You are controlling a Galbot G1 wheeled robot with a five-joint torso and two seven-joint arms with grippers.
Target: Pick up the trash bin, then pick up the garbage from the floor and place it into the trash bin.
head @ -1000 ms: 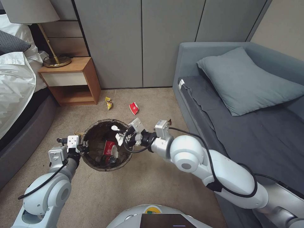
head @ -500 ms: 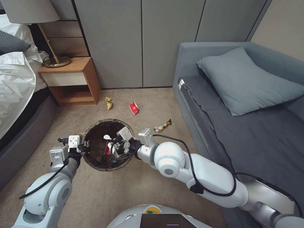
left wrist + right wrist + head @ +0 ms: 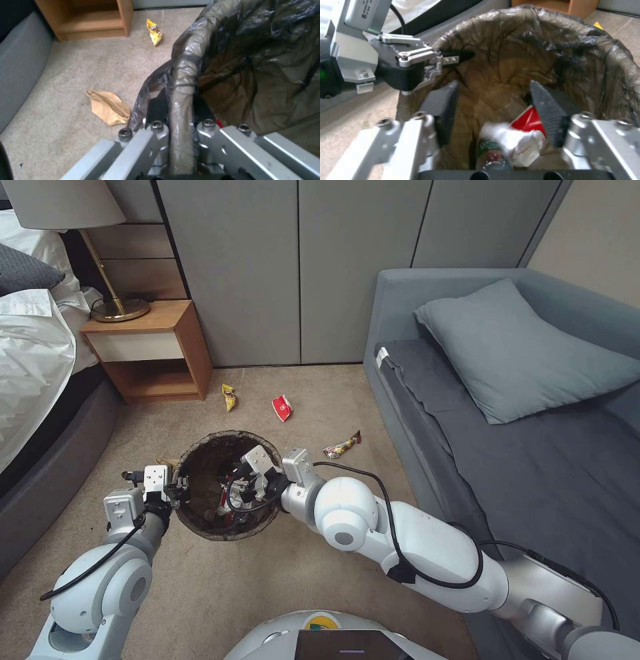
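Beige carpet (image 3: pixel 200 580) carries the trash bin (image 3: pixel 200 527); the left gripper (image 3: pixel 178 110) clamps its lined rim, while the right gripper (image 3: pixel 493 100), fingers spread and empty, hangs above the tissue wad (image 3: pixel 513 140) inside.

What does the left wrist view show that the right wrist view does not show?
Left wrist view alone: brown paper on the carpet, and the left gripper seen up close, shut on the trash bin rim. Right wrist view alone: the right gripper open over the bin's mouth, with a white tissue wad, a red wrapper and a small bottle inside. Both share the bin's dark liner, the yellow snack packet and the wooden nightstand.
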